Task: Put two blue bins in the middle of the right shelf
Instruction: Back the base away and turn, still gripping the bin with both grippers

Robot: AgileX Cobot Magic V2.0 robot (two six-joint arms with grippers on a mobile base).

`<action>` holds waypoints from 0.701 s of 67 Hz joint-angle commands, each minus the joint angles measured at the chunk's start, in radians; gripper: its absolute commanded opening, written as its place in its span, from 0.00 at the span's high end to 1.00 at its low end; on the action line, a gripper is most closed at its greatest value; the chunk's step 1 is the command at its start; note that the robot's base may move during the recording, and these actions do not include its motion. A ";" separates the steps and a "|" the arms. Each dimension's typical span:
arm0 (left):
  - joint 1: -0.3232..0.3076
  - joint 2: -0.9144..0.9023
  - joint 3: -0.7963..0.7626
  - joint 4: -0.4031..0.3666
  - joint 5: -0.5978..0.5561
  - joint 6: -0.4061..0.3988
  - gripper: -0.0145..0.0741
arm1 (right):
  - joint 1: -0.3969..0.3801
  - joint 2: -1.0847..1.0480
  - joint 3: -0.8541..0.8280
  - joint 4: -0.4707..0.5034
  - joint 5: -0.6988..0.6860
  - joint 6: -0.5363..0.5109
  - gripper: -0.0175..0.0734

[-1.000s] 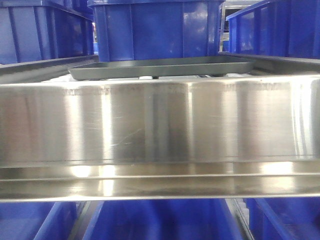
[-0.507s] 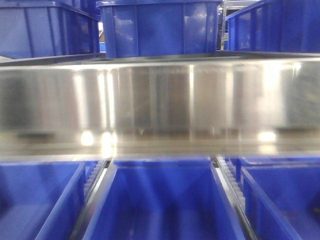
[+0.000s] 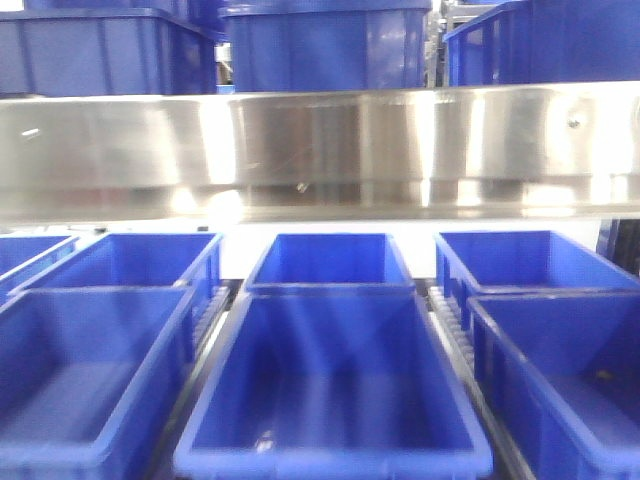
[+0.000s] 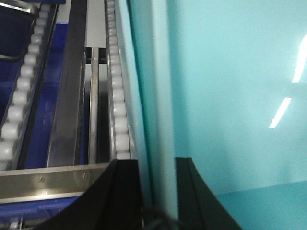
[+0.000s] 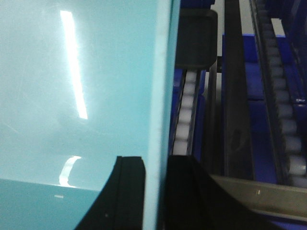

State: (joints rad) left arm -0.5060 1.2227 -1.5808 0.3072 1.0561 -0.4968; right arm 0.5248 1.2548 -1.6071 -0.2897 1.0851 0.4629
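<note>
Exterior front-facing view is filled by a rack: a brushed-steel front rail (image 3: 320, 150) runs across the upper part of the frame from edge to edge. Dark blue upper bins (image 3: 325, 50) stand on the tier behind it, and their insides are hidden. Below the rail, more dark blue tubs sit in rows on a lower tier. The centre front tub (image 3: 330, 400) is open and shows only a small pale speck near its front edge, too small to identify. The centre rear tub (image 3: 328, 262) directly behind it looks bare. The right front tub (image 3: 560, 300) holds one tiny dark speck. No arm and no light-coloured tub appears in this view.

Only the wrist views show the pale cyan bin (image 4: 230, 96). In the left wrist view its smooth wall fills the right side. The left gripper (image 4: 156, 163) is clamped on that wall, one black finger on each face. Just beside the wall runs a track of white rollers (image 4: 117, 96), and a steel crossbar (image 4: 48, 179) lies along the tier's near edge.

In the right wrist view the right gripper (image 5: 155, 160) grasps a cyan wall the same way, with the wall at left. Right of it are another roller track (image 5: 184, 110) and a dark grey block (image 5: 194, 38) at the top edge. Whether a second cyan tub is nested inside cannot be told.
</note>
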 commanded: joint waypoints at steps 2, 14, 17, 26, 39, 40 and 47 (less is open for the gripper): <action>-0.004 -0.018 -0.020 0.018 -0.087 0.022 0.96 | -0.001 -0.020 -0.019 -0.013 -0.083 -0.014 0.99; -0.004 -0.018 -0.020 0.018 -0.087 0.022 0.96 | -0.001 -0.020 -0.019 -0.013 -0.083 -0.014 0.99; -0.004 -0.018 -0.020 0.018 -0.087 0.022 0.96 | -0.001 -0.020 -0.019 -0.013 -0.083 -0.014 0.99; -0.004 -0.018 -0.020 0.018 -0.087 0.022 0.96 | -0.001 -0.020 -0.019 -0.013 -0.083 -0.014 0.99; -0.004 -0.018 -0.020 0.018 -0.087 0.022 0.96 | -0.001 -0.020 -0.019 -0.013 -0.083 -0.014 0.99; -0.004 -0.018 -0.020 0.018 -0.087 0.022 0.96 | -0.001 -0.020 -0.019 -0.013 -0.083 -0.014 0.99; -0.004 -0.018 -0.020 0.018 -0.087 0.022 0.96 | -0.001 -0.020 -0.019 -0.013 -0.083 -0.014 0.99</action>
State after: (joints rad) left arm -0.5060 1.2215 -1.5808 0.3106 1.0602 -0.4968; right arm 0.5248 1.2548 -1.6071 -0.2861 1.0851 0.4629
